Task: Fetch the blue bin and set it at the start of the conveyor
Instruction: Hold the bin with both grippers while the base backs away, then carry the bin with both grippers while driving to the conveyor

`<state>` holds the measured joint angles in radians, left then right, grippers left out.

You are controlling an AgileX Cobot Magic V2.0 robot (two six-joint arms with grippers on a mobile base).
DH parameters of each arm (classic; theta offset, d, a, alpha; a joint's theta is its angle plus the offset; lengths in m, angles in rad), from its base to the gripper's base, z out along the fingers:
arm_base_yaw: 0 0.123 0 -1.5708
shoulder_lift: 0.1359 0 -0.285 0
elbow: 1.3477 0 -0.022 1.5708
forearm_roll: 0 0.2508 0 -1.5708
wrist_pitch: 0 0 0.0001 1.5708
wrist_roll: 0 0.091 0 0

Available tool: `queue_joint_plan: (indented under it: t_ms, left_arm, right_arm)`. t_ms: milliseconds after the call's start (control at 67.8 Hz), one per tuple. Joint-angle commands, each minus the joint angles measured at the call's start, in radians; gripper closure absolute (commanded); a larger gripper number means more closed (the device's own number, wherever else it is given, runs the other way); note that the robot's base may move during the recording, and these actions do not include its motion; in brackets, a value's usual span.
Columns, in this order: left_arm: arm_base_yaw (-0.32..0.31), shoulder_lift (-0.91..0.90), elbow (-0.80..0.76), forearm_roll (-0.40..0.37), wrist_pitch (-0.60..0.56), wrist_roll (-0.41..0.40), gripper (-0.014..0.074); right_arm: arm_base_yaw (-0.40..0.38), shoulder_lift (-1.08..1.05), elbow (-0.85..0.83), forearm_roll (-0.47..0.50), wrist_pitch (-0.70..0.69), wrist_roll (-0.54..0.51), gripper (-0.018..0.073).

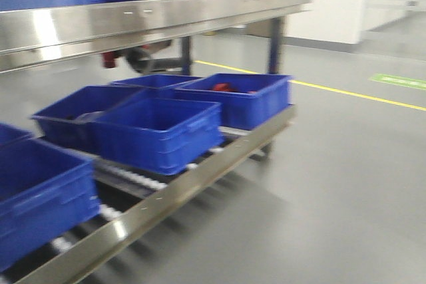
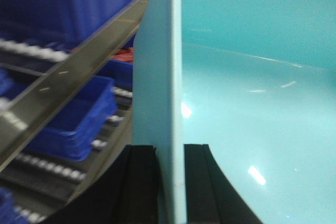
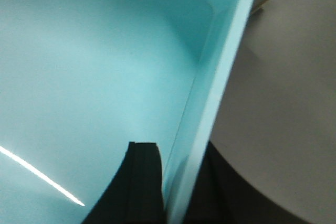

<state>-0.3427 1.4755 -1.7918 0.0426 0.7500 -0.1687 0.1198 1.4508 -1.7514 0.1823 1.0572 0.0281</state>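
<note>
Floor (image 1: 333,197): grey, one yellow line (image 1: 346,91) across it. No conveyor start in any view, neither belt nor red frame. Front view is motion-blurred.

Stainless-steel roller rack (image 1: 200,184): one, lying to the robot's left. At least five dark blue ribbed bins (image 1: 160,131) stand on its lower rollers. More blue shapes sit on the upper shelf, too smeared to count.

Blue bin (image 2: 252,103): one, pale turquoise, off the rack and carried between the two arms. Its open inside fills both wrist views.

Grippers: two. The left gripper (image 2: 169,153) is clamped on one side wall, with one black finger (image 2: 142,182) outside and the other inside. The right gripper (image 3: 177,161) is clamped likewise on the opposite wall.

Key relation: the bin spans arm to arm, and neither arm is nearer. Which way its long axis runs cannot be told. Judgement: fetch done. The belt must first come into view, rack kept clear on the left.
</note>
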Motion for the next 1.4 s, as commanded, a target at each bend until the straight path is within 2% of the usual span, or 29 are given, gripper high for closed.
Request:
queue_joint_plan:
  t_ms: [0, 1387]
  left_arm:
    - [0.004, -0.022, -0.014, -0.011, -0.091, -0.019, 0.0708]
    - [0.004, -0.022, -0.014, -0.011, -0.091, -0.019, 0.0708]
  right_arm:
    - [-0.008, -0.013, -0.006, -0.036, 0.006, -0.028, 0.0711]
    - [-0.008, -0.013, -0.006, -0.036, 0.006, -0.028, 0.0711]
